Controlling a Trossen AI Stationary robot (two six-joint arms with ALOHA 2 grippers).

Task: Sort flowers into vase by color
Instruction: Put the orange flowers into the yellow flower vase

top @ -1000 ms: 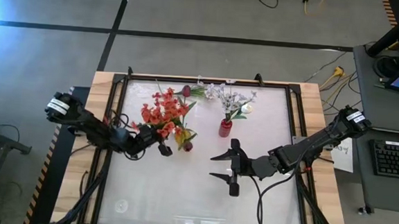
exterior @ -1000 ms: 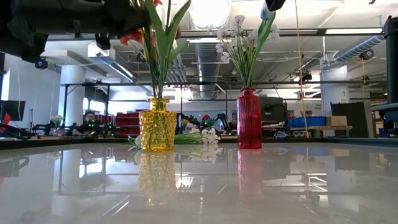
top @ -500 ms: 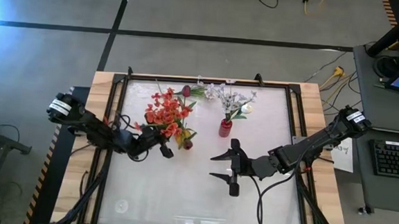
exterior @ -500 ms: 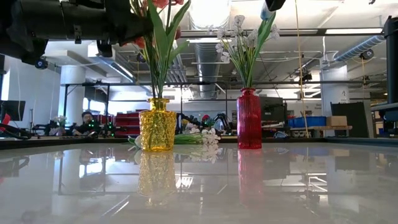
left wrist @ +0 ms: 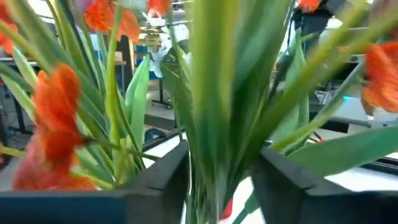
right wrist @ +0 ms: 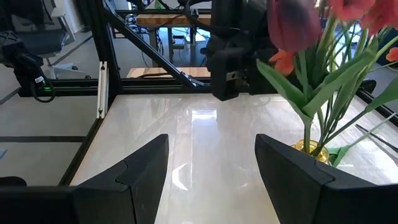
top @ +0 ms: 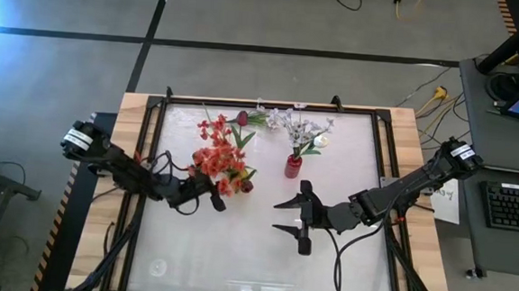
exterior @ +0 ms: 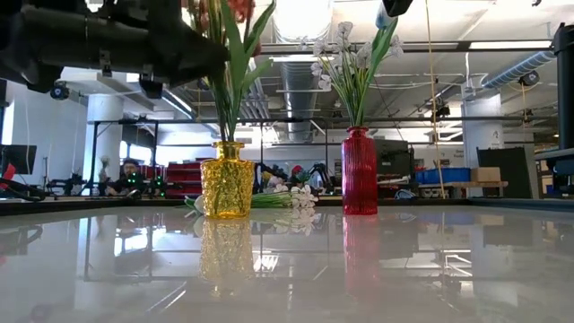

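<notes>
Over on the left half of the table, the left gripper (top: 213,197) is sitting right up against the red-orange bunch (top: 218,154) standing in the yellow vase (exterior: 226,180). From the left wrist view, green stems (left wrist: 214,106) are running up between its two dark fingers (left wrist: 158,186) — the fingers are looking parted, with the stems in the gap, though I honestly can't tell whether they're pressing on them or not. Next door, the red vase (exterior: 359,171) is holding the white flowers (top: 301,128), just beside the yellow one. A few loose flowers (exterior: 282,196) are lying flat on the table (top: 252,262) behind the two vases. The right gripper (top: 293,216) is hanging near the table's middle — fingers spread wide, gripping nothing, well apart from both vases.
</notes>
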